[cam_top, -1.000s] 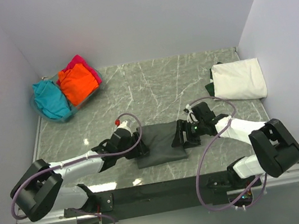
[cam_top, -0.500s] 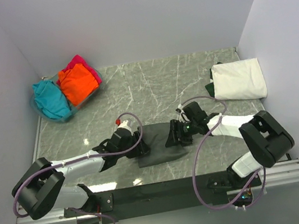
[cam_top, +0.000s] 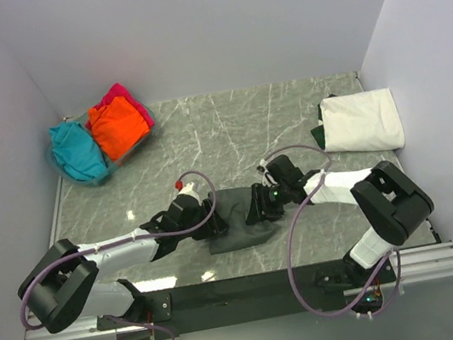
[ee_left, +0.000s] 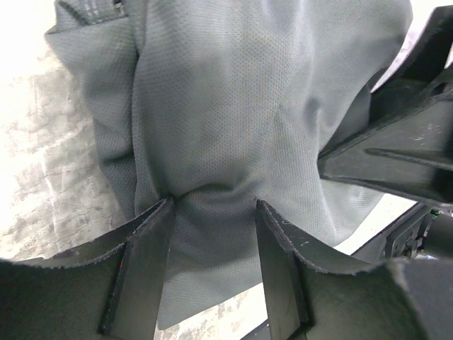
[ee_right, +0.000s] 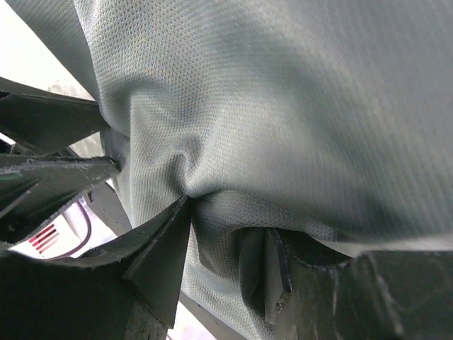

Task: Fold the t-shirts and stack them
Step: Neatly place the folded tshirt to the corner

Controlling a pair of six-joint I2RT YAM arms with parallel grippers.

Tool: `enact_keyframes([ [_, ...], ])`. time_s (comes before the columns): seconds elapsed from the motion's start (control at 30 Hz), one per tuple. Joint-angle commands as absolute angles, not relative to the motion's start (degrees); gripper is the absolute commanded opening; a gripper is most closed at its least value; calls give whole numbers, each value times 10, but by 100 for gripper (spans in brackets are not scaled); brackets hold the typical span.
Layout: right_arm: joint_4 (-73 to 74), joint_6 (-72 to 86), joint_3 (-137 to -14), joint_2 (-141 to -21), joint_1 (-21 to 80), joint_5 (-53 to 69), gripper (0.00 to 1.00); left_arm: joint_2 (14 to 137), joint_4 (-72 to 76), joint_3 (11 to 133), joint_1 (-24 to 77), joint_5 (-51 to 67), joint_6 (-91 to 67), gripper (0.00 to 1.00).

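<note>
The dark grey t-shirt lies folded on the marble table in front of the arm bases, with a gripper at each end. My left gripper is part open over its left part; in the left wrist view the grey cloth puckers between the left gripper's two fingers. My right gripper is over the shirt's right part. In the right wrist view a bunched fold of the cloth fills the right gripper's jaws, and one finger sits under a flap. A folded white t-shirt lies at the far right.
A clear basket at the back left holds teal, orange and magenta t-shirts. A dark piece shows under the white shirt's left edge. Walls close in the left, back and right sides.
My right gripper has slid left across the dark grey shirt, carrying its right edge inward, and its jaws have narrowed onto the cloth. The left arm has not moved.
</note>
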State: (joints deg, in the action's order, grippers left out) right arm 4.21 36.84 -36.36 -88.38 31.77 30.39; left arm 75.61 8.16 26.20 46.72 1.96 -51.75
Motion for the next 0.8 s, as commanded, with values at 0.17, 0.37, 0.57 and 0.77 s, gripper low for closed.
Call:
enact_keyframes([
  [0.17,46,361,-383,-922,343,272,19,758,101,258,469,37,-519,55],
  [0.37,104,319,-424,-912,332,243,0,719,37,293,468,4,-498,56],
  [0.57,222,234,-507,-876,274,182,0,636,-38,318,444,-16,-480,58],
  [0.77,322,145,-616,-867,208,109,0,570,-72,288,398,-10,-462,59],
])
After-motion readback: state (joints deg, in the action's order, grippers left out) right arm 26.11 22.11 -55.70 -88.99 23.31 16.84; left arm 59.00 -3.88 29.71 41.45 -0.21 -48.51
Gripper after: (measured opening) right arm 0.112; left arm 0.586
